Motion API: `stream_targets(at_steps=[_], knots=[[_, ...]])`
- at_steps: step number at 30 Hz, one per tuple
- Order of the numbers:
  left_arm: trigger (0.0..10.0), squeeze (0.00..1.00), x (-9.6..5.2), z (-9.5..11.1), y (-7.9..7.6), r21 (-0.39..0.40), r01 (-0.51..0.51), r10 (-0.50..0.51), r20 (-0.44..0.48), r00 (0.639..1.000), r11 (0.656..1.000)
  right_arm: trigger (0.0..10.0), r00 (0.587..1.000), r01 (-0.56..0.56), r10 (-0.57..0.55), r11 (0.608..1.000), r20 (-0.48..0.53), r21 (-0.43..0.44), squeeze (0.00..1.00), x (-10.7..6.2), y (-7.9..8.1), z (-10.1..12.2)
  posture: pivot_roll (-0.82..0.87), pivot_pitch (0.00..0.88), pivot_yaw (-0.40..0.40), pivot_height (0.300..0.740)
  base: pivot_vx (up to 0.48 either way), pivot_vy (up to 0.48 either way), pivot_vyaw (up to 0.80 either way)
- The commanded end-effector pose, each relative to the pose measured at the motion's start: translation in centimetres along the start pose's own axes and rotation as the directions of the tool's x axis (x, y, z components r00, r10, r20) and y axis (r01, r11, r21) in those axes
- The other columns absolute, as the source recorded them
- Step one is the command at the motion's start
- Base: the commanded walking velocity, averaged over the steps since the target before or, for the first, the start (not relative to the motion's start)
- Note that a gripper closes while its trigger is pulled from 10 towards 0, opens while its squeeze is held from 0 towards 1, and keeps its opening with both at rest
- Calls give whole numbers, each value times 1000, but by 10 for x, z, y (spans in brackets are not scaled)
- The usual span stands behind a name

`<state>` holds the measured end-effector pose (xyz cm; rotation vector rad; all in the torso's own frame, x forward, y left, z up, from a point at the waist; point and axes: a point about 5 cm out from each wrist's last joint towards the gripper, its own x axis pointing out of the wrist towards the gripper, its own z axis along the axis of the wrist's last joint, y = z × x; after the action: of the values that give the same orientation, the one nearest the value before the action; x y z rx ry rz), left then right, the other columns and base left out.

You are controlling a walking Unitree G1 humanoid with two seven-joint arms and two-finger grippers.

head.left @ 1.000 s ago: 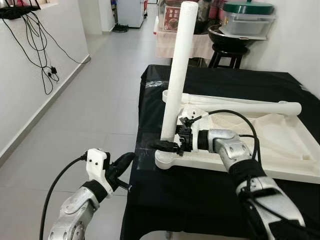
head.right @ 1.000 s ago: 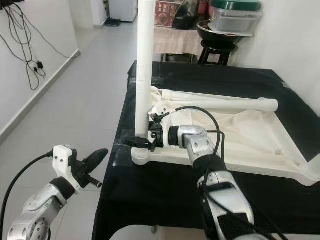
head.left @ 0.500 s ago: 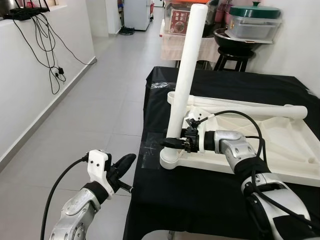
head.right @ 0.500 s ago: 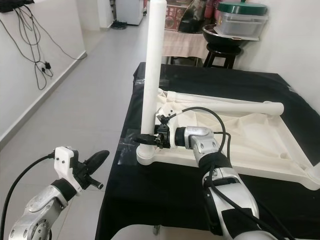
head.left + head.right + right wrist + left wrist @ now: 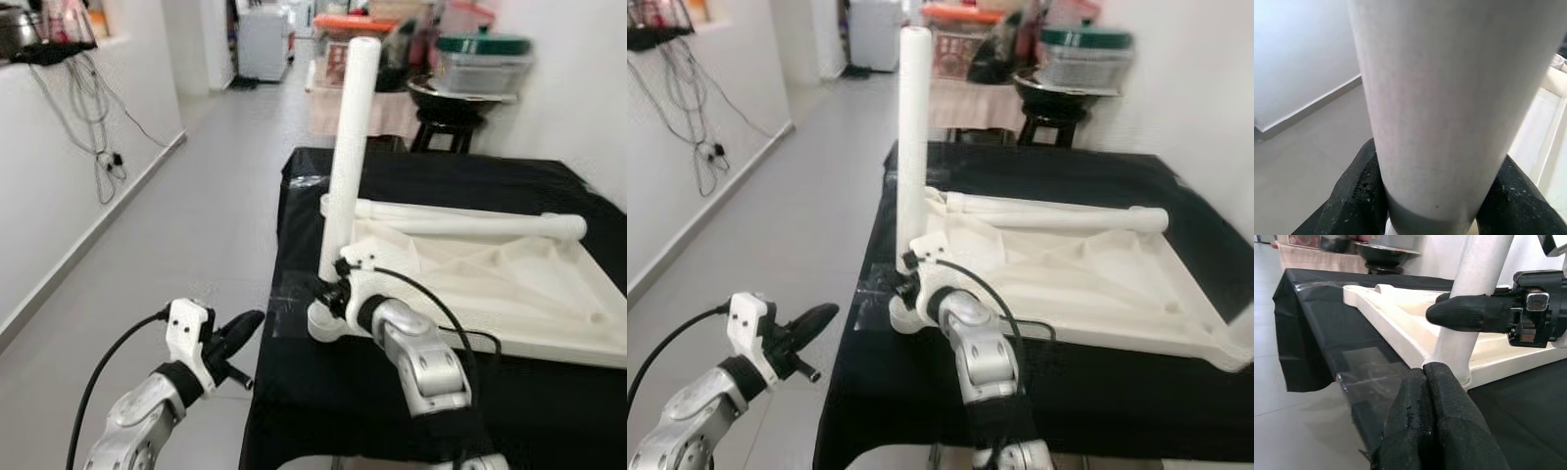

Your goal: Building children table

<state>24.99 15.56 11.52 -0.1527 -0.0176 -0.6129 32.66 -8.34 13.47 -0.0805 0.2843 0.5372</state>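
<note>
Standing between the right gripper's (image 5: 328, 294) fingers, the upright white leg (image 5: 350, 147) is clamped; the left gripper (image 5: 240, 328) is pressed closed beside it.

We saw a smooth, matt white plastic leg (image 5: 351, 147) rising from a white plastic frame (image 5: 549, 343). The table (image 5: 411, 392) wore thin black cloth. Rough, grainy black rubber covered the left gripper's (image 5: 1436, 431) fingertips. The floor (image 5: 176, 255) was glossy tile.

A white table frame (image 5: 509, 294) lies flat, upside down, on the black-draped surface (image 5: 470, 171). One white tubular leg (image 5: 345, 157) stands upright in its near-left corner socket; another leg (image 5: 470, 227) lies along its far edge.
</note>
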Motion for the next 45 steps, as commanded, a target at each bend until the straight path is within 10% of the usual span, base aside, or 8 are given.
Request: stream_targets(at_steps=[1,5,13,14,23,28,41,45], knots=[[10000,0,0,-1,1,-8,-4,4,-8,1000,1000,10000,989,30,-27,999,-146,19,0,0,-7,-31,27,0,-60,740,0,0,0],[10000,0,0,-1,2,-11,-14,14,-3,1000,1000,10000,996,-68,72,995,-56,76,1000,6,-1,-16,30,0,-59,740,0,0,0],[10000,0,3,-2,1,-14,-5,5,-7,1000,1000,10000,895,-424,423,905,139,-26,1000,-5,-2,40,32,0,-58,740,0,0,0],[10000,0,3,-2,0,-15,-5,5,-6,1000,1000,10000,875,-461,467,884,127,-80,0,-6,-7,42,36,0,-62,740,0,0,0],[10000,0,6,-4,-1,-14,-12,12,-4,1000,1000,10000,836,-538,549,827,24,-160,0,9,-50,59,66,0,-80,740,0,0,0],[10000,0,6,-5,-2,-15,-13,13,-5,1000,1000,0,843,-529,537,841,46,-113,0,10,-57,65,73,0,-86,740,0,0,0],[10000,0,4,-5,-5,-23,-16,16,5,1000,1000,0,896,-443,443,897,26,-12,0,4,-74,22,54,0,-96,740,0,0,0],[10000,0,0,-3,-2,-25,-18,18,8,1000,1000,0,979,180,-163,972,-119,151,0,7,-49,-31,29,0,-75,740,0,0,0]])
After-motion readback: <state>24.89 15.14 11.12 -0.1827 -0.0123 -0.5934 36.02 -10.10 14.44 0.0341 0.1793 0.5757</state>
